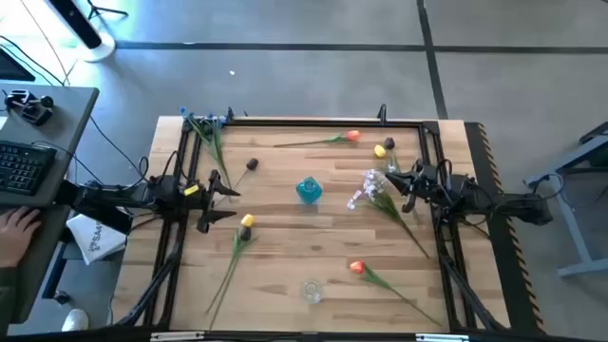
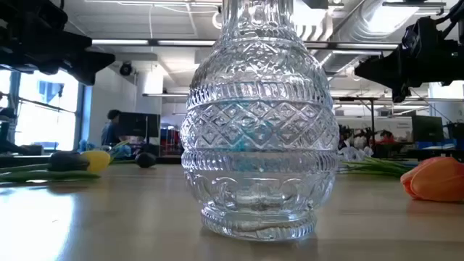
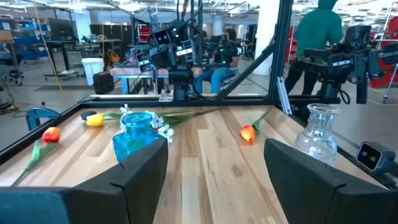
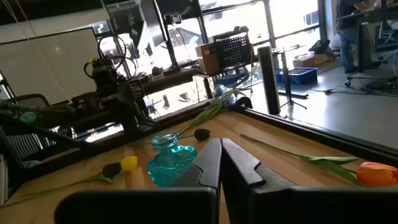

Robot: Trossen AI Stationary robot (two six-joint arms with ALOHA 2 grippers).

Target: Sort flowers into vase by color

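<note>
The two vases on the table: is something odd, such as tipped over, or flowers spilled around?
Nothing is tipped: the blue vase and the clear vase both stand upright. Both are empty, though, and the flowers lie loose on the table, unsorted.

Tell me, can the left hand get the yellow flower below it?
Probably yes. The left hand is open and empty, the yellow flower lies on the table well below its fingertips, and nothing sits between them.

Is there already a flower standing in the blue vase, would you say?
No, the blue vase stands empty in the high view, and the flowers lie on the table.
</note>
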